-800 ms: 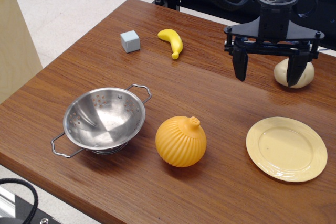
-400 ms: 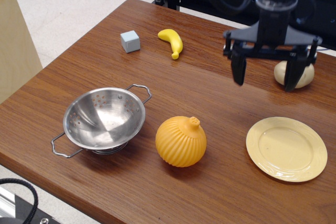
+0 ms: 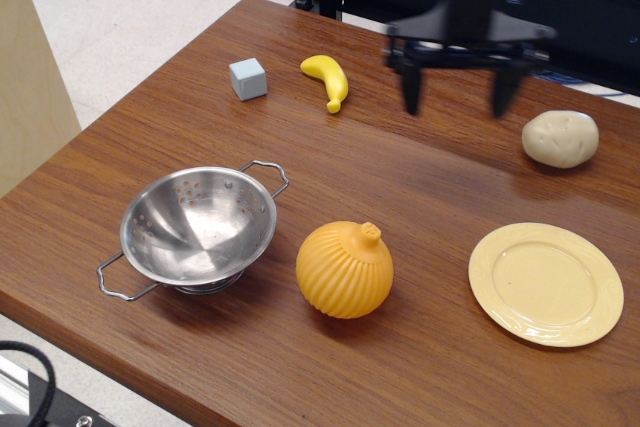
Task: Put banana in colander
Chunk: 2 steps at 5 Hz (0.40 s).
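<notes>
The small yellow banana [image 3: 328,79] lies on the wooden table [image 3: 420,187] at the back, left of centre. The shiny steel colander [image 3: 198,226] with wire loop handles stands empty at the front left. My black gripper [image 3: 456,102] hangs above the table at the back, to the right of the banana and apart from it. Its two fingers [image 3: 410,92] point down, spread wide, with nothing between them.
A small grey cube [image 3: 248,78] sits left of the banana. A ribbed orange gourd-like ball [image 3: 345,269] stands right of the colander. A pale potato-like lump [image 3: 560,138] lies at the back right, a pale-yellow plate [image 3: 546,283] at the front right.
The gripper has moved left and toward the back, away from the potato-like lump and closer to the banana. It stays open. The objects have not moved.
</notes>
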Each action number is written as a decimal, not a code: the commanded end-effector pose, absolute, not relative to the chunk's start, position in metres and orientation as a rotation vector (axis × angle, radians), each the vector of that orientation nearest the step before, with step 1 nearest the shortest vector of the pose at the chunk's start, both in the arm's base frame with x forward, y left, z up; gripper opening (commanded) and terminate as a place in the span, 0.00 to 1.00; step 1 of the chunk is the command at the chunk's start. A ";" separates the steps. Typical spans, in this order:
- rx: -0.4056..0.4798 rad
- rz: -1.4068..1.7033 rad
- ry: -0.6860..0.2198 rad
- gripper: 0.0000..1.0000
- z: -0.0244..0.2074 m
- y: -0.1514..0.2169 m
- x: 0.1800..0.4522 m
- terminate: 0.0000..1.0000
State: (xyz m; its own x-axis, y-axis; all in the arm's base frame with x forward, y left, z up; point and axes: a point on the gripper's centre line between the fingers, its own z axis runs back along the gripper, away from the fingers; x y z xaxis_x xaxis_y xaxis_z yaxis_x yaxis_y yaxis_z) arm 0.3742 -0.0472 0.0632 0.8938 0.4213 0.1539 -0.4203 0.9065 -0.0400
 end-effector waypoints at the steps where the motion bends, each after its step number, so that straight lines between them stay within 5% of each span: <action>1: 0.024 0.600 -0.264 1.00 0.076 0.006 0.423 0.00; 2: 0.020 0.591 -0.259 1.00 0.070 0.025 0.430 0.00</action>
State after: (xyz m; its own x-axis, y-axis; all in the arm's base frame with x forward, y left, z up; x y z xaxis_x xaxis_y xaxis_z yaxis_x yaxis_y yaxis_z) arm 0.4248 0.0194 0.0447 0.8134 0.5490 0.1925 -0.5554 0.8312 -0.0237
